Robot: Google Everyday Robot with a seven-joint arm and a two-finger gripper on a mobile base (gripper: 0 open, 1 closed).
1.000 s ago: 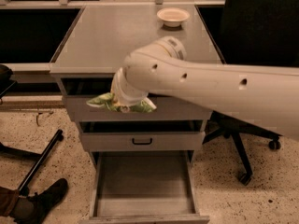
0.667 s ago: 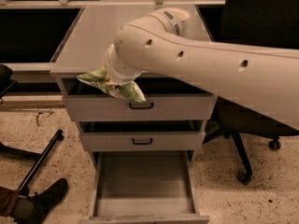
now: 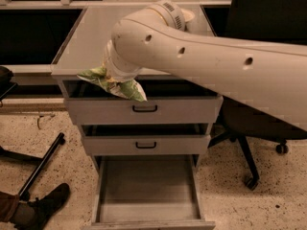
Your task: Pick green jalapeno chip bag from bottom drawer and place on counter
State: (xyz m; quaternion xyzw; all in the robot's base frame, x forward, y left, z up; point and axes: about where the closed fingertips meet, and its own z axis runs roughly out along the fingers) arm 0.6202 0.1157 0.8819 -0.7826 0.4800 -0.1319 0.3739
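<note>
The green jalapeno chip bag [image 3: 112,84] hangs in the air at the counter's front edge, over the top drawer. My gripper [image 3: 118,74] is at the end of the big white arm and is mostly hidden behind the wrist. It is shut on the bag's top. The bottom drawer [image 3: 148,190] is pulled out and shows a bare grey floor. The counter [image 3: 88,37] is the flat grey top of the cabinet, and the arm reaches across its right part.
A white bowl [image 3: 188,15] sits at the counter's back right, partly behind the arm. The top drawer [image 3: 144,110] and middle drawer [image 3: 145,145] are slightly open. A black office chair [image 3: 259,143] stands at the right. A shoe [image 3: 45,206] and a black pole [image 3: 41,166] lie at lower left.
The arm has lifted the bag from in front of the top drawer up to the level of the counter's front edge, a little to the left.
</note>
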